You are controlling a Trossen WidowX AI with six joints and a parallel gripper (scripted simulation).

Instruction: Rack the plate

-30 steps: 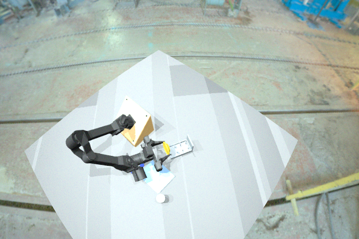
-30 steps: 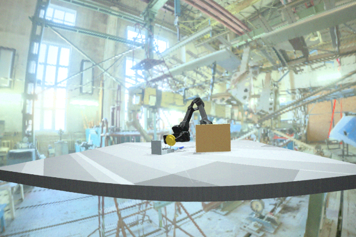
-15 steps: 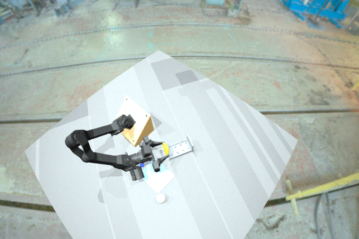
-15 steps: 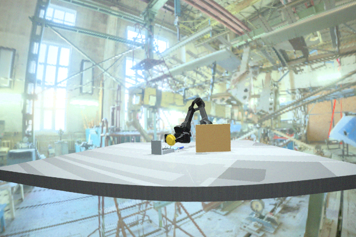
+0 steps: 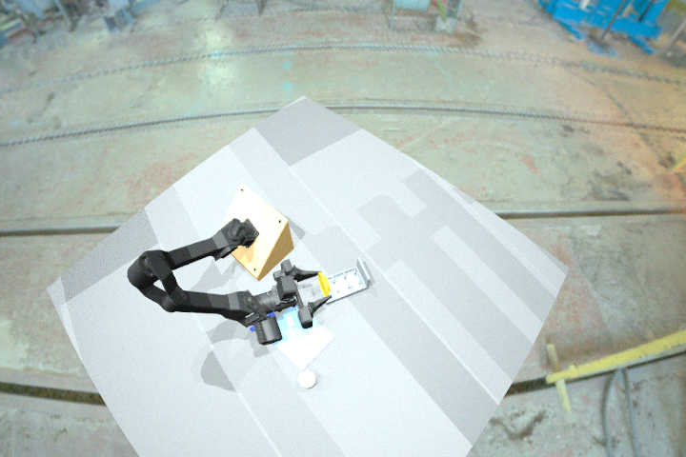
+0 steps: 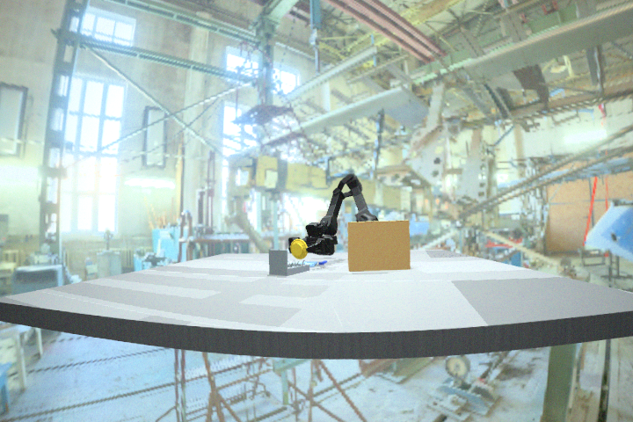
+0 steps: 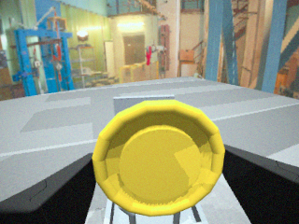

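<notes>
Top view, left to right: our arm reaches from the wooden block, and our gripper grips the yellow plate by its rim, nearly upright, above the near end of the dish rack; we judge we are aligning, so next we need to centre it over a slot and lower it between the rails

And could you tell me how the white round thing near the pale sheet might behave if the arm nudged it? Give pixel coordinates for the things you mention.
The white round thing (image 5: 307, 379) would probably roll or slide, given its round outline. It looks small beside the wooden block (image 5: 273, 239) (image 6: 378, 245), so likely light.
</notes>
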